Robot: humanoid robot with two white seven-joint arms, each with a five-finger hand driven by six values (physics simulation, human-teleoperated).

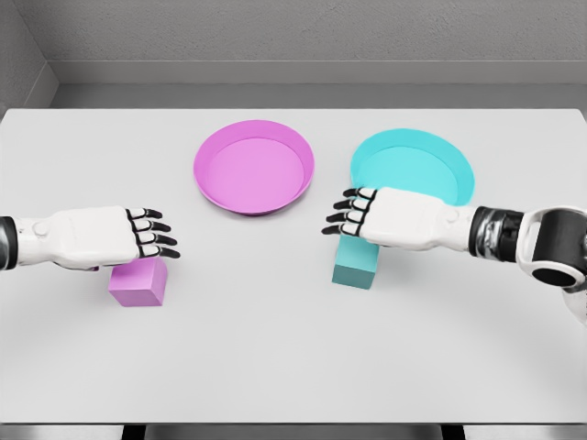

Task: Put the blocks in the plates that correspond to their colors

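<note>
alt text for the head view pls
Two white robot hands, left and right, hover open over a pink block and a teal block on a white table. Behind sit an empty pink plate and teal plate.

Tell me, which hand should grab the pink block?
The left hand: it hovers right over the pink block, fingers open. The right hand is above the teal block, farther off.

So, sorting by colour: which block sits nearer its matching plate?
The teal block, just below the teal plate. The pink block lies farther from the pink plate.
</note>
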